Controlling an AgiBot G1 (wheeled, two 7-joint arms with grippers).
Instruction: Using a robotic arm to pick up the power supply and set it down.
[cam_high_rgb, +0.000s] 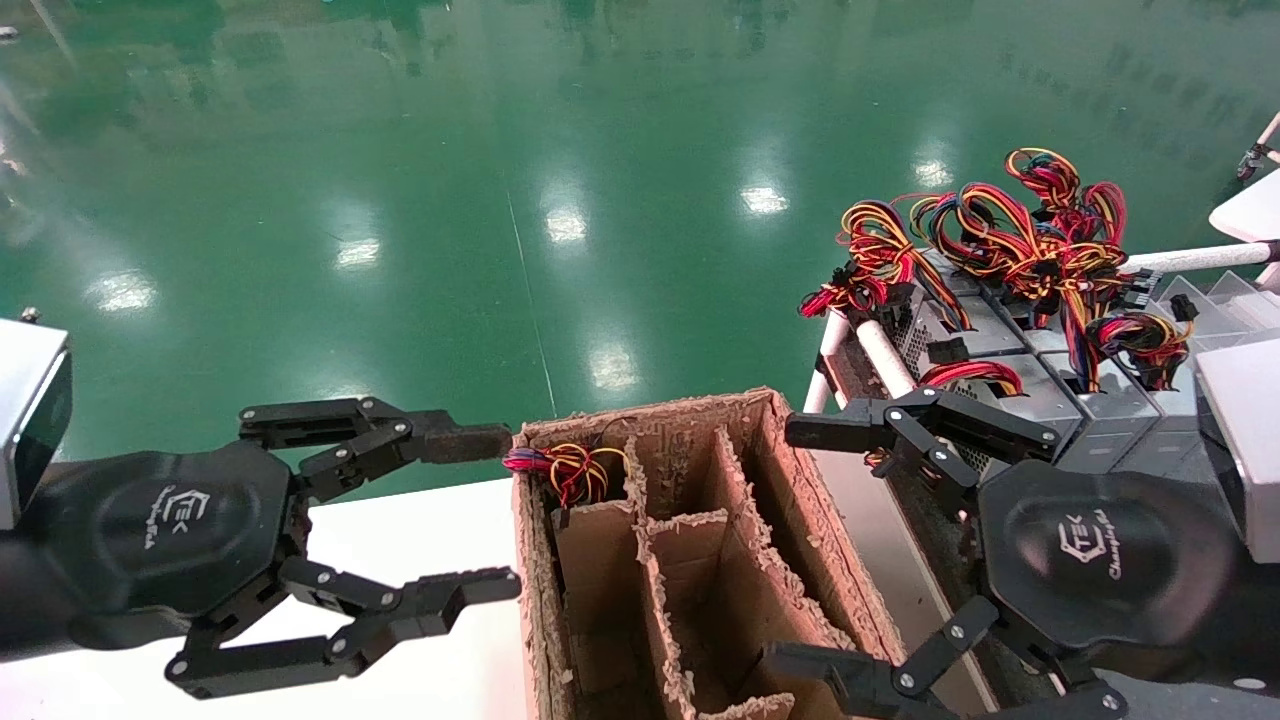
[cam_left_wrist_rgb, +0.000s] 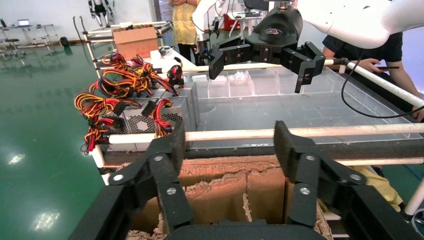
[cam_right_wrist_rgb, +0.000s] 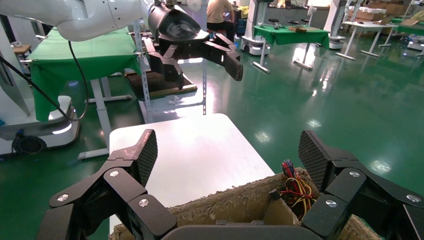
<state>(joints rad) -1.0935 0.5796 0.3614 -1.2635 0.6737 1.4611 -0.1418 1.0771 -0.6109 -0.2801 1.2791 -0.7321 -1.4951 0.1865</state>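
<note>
Head view: your left gripper (cam_high_rgb: 505, 510), lower left, and right gripper (cam_high_rgb: 790, 545), lower right, the left partly open, the right spread wide, both empty, flank the divided cardboard box (cam_high_rgb: 790, 460) at bottom centre. The power supplies (cam_high_rgb: 1010, 375) sit upper right, wires (cam_high_rgb: 1010, 235) bundled.

Left wrist view: supplies centre left.

Right wrist view: wires (cam_right_wrist_rgb: 295, 187) in box, lower right.

Both hands hung open, only the right spread wide: the left hand (cam_high_rgb: 480, 515) just beside the cardboard box (cam_high_rgb: 860, 590), the right hand (cam_high_rgb: 800, 545) between it and the power supplies (cam_high_rgb: 1040, 390).
</note>
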